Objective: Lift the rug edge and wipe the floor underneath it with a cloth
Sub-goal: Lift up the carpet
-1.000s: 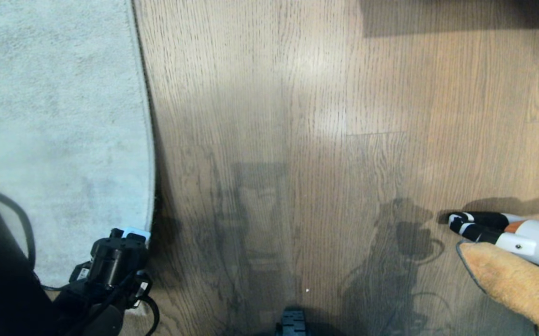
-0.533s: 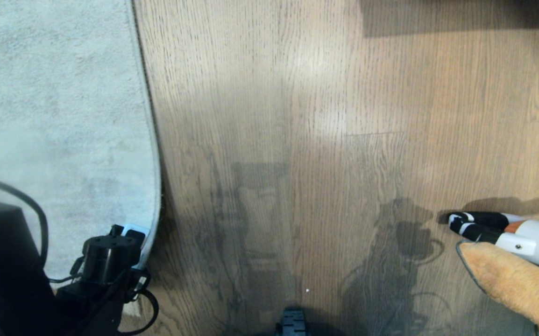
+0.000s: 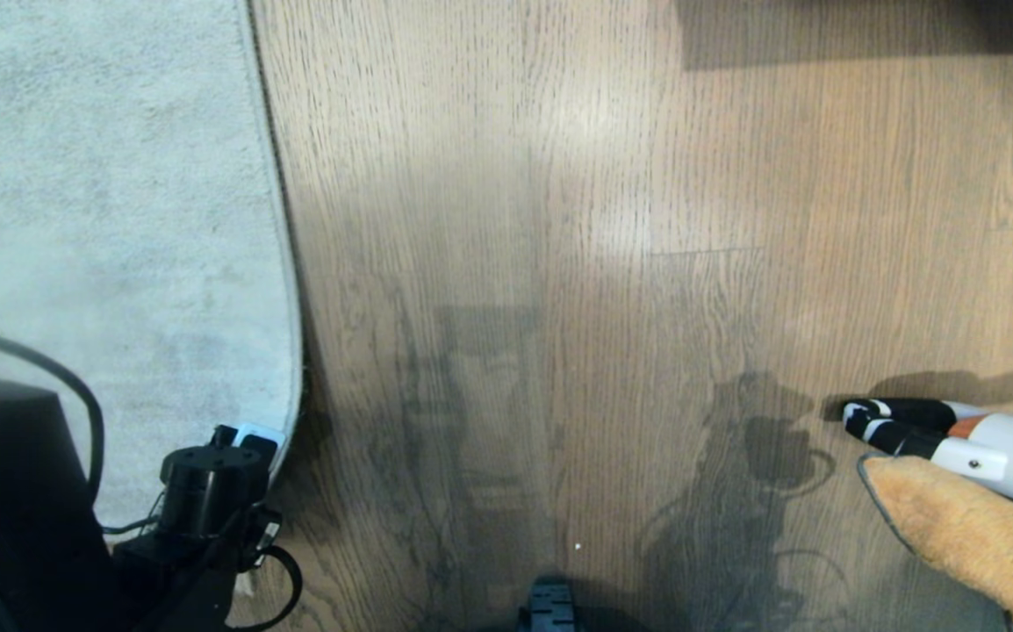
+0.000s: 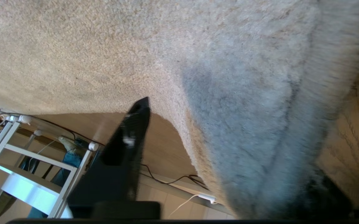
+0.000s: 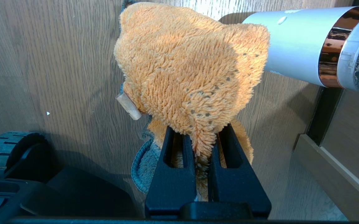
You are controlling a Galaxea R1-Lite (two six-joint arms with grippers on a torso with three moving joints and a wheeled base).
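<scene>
**Now the left jaws are closing on the rug border**

Down at the lower left of the head view, the left gripper (image 3: pixel 247 439) sits right at the rug edge (image 3: pixel 289 351), where the pale grey pile meets the floor (image 3: pixel 559 263). A second ago the border here ran a little further left; it now bulges slightly toward the bare planks, and a dark line of shadow lies beneath it, so the edge looks a touch raised rather than flat. The left wrist view shows one dark finger (image 4: pixel 129 140) lying against the pile while the rug edge (image 4: pixel 291 109) drapes past it; the other finger is hidden behind the fabric. Those fingers have narrowed from fully spread over the last second and seem to be mid-closure around the border, though I cannot tell whether they have bitten firmly yet.

Over at the lower right, the right gripper (image 5: pixel 202 146) stays parked, its jaws clenched on the cloth (image 5: pixel 192 71), the orange rag bunching above the fingers just beside a white handheld vacuum (image 5: pixel 294 40).

Judging by this, the lift is only beginning: no floor beneath the rug is exposed yet, and the wiping has still to come.
</scene>
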